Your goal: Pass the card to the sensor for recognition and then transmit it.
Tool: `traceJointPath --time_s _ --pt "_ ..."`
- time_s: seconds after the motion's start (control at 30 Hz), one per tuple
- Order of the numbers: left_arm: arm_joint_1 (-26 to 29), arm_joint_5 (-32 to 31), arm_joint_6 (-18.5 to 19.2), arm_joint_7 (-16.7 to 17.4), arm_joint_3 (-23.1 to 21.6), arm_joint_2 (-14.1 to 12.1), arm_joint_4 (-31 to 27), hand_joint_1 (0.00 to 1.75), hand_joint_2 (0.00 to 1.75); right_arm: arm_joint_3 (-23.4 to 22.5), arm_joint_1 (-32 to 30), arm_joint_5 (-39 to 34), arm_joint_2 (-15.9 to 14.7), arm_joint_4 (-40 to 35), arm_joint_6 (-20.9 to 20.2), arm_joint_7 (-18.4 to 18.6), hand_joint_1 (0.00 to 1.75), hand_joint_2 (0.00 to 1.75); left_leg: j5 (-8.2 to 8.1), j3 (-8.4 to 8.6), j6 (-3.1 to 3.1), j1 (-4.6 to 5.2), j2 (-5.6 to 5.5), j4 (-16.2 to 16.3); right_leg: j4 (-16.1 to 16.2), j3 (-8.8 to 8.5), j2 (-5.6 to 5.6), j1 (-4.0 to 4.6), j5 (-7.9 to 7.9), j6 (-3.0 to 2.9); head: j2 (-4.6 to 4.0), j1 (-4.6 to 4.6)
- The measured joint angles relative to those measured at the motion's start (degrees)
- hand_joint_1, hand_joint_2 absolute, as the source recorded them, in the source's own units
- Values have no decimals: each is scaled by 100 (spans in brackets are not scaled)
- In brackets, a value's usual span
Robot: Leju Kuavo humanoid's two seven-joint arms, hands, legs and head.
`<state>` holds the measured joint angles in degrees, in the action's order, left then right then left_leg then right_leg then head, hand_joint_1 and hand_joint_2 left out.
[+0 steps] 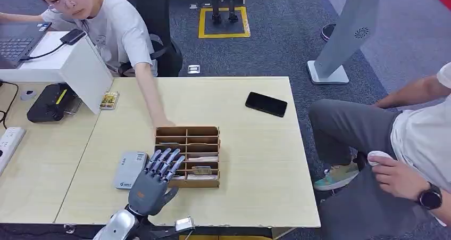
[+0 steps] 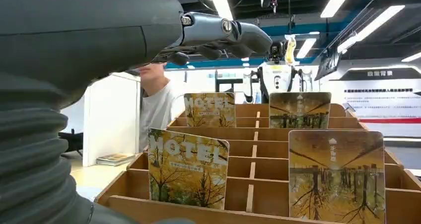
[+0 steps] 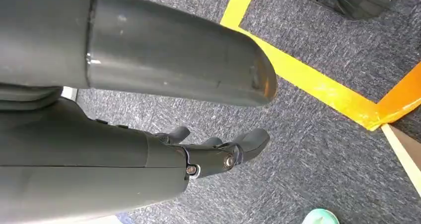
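My left hand point(image 1: 154, 180) hovers with fingers spread and nothing in them, over the near left corner of the wooden card box point(image 1: 188, 156), while my right hand point(image 3: 218, 152) hangs empty over grey carpet with yellow tape lines, fingers loosely bent. The cards point(image 2: 188, 167) standing upright in the box's compartments read "MOTEL" over autumn trees. The box sits on a pale wooden table point(image 1: 255, 165), the grey card sensor point(image 1: 130, 169) just beside it on its left, a black phone point(image 1: 266, 104) farther back, and a person's hand point(image 1: 162, 122) touching the box's far edge.
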<state>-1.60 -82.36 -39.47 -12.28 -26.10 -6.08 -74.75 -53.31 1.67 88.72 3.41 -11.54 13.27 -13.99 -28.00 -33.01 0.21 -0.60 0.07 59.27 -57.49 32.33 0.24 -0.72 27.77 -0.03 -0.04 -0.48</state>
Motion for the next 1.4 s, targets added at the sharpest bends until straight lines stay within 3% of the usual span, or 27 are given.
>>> traceJointPath --time_s 0.43,0.47,0.5,0.53,1.4 --pt "-168 -177 0 450 -2 4 284 0 175 0 0 0 2 0 0 0 0 0 0 0 0 0 0 0 0 0 0 0 0 0 0 0" --pt "-172 -170 0 450 -2 4 313 26 175 0 0 0 2 0 0 0 0 0 0 0 0 0 0 0 0 0 0 0 0 0 0 2" --pt "-174 -164 0 450 -2 4 337 148 175 0 0 0 2 0 2 0 0 0 0 0 0 0 0 0 0 0 0 0 0 0 0 0" --pt "-179 -160 0 452 -2 4 367 175 175 0 -1 0 2 0 4 -4 0 0 0 0 0 0 0 0 0 0 0 0 0 0 0 2" --pt "-337 238 -48 277 -2 7 717 175 175 0 0 -7 2 0 37 -107 0 0 4 3 -6 -1 0 0 -1 -2 1 0 -1 -1 0 2"
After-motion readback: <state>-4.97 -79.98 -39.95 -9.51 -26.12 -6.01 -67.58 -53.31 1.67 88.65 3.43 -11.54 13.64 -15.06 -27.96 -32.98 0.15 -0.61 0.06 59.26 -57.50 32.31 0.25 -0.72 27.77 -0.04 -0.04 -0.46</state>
